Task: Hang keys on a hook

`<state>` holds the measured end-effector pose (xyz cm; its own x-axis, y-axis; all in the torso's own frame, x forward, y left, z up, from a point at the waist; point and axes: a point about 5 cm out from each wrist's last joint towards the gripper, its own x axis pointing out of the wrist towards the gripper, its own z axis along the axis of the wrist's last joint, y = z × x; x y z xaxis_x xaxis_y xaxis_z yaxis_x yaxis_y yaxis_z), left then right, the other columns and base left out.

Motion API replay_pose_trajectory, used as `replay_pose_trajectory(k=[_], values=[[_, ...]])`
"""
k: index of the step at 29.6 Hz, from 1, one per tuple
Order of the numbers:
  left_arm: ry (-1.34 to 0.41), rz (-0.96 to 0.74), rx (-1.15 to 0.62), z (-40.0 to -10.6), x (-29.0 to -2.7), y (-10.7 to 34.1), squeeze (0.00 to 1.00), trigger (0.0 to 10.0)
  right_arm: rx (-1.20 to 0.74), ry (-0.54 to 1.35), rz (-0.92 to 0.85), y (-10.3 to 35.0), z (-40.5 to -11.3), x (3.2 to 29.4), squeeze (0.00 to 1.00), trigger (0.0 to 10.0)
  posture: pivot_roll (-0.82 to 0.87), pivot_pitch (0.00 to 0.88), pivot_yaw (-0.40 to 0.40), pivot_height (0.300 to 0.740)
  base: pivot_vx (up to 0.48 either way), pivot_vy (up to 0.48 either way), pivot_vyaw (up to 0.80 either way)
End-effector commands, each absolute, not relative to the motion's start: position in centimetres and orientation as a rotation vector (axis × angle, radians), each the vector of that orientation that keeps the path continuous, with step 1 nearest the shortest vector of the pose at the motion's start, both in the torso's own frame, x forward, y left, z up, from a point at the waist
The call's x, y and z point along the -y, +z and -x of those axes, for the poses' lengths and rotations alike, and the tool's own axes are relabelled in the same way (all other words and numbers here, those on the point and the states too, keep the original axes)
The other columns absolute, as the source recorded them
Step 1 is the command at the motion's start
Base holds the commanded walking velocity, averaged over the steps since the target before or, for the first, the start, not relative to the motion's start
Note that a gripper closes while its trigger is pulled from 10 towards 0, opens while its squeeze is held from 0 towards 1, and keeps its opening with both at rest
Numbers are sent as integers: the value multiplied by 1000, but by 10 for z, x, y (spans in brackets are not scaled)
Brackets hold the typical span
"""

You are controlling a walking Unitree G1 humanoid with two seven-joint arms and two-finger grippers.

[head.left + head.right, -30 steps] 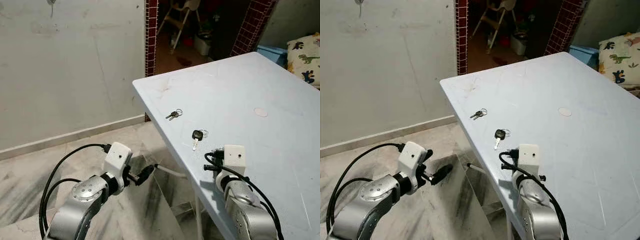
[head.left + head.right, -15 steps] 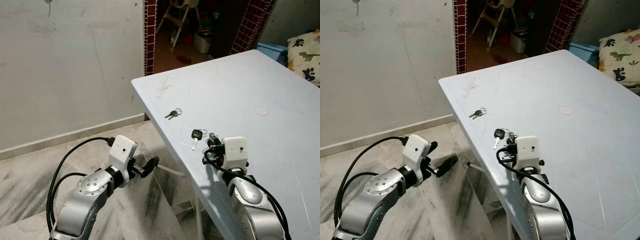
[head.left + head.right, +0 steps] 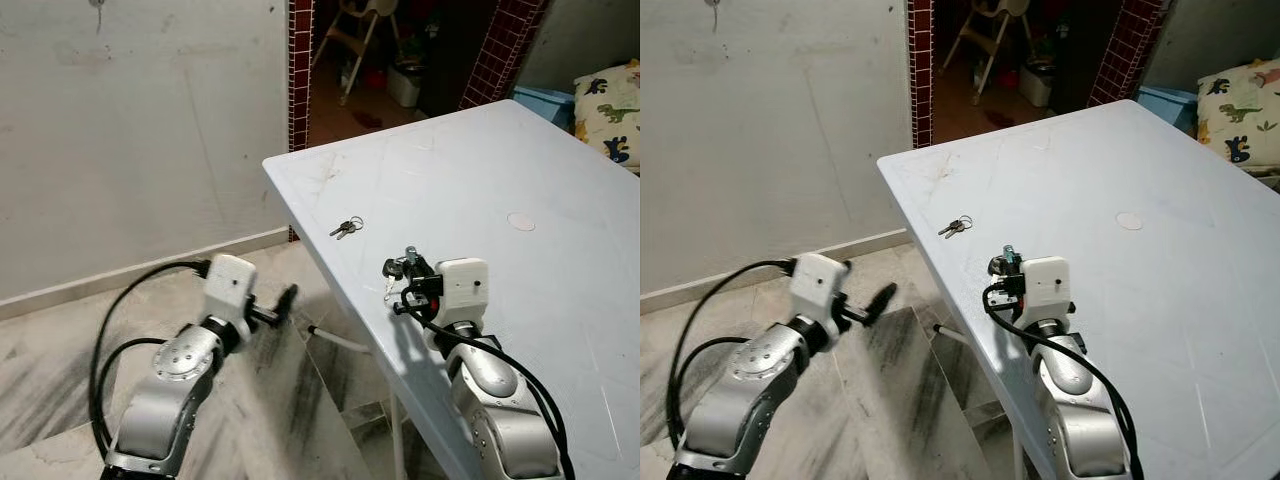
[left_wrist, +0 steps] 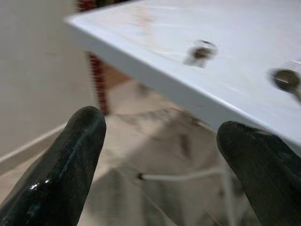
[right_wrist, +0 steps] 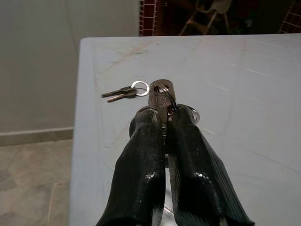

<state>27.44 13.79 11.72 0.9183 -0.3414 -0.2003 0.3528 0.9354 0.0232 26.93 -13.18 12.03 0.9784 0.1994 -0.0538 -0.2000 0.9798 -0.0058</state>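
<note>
A bunch with a black-headed key (image 3: 393, 268) sits near the left edge of the white table (image 3: 520, 150). My right gripper (image 3: 408, 264) is shut on another key, above it. In the right wrist view a silver key and its ring (image 5: 162, 96) stick up between the closed fingers (image 5: 146, 141). The black head still touches the table. A second, small pair of keys (image 3: 346, 227) lies on the table farther ahead. My left gripper (image 3: 285, 300) hangs open over the floor beside the table edge, with nothing in it.
A plain wall stands to the left, with a small fixture (image 3: 97, 3) at its top edge. Behind the table are red-tiled door posts (image 3: 301, 60), a dark room and a high chair (image 3: 362, 30). A dinosaur pillow (image 3: 608, 105) lies at the far right. The floor is marble.
My right gripper has reached forward over the black-headed bunch, raising a separate silver key. My left gripper has swung up and a little leftward beside the table.
</note>
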Motion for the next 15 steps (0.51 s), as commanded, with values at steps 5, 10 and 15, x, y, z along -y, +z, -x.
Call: replay_pose_trajectory(k=[5, 10, 15], values=[[-240, -53, -196, -274, -150, 114, 0, 10000, -17, 221, 19, 126, -268, 124, 0, 10000, 117, 22, -76, 740, 0, 0, 0], [-238, -54, -196, -274, -148, 113, 0, 10000, -20, 224, 17, 124, -267, 119, 0, 10000, 116, 26, -74, 740, 0, 0, 160], [-246, -45, -192, -276, -145, 114, 0, 10000, -20, 211, 16, 123, -266, 119, 0, 10000, 110, 29, -65, 740, 0, 0, 800]])
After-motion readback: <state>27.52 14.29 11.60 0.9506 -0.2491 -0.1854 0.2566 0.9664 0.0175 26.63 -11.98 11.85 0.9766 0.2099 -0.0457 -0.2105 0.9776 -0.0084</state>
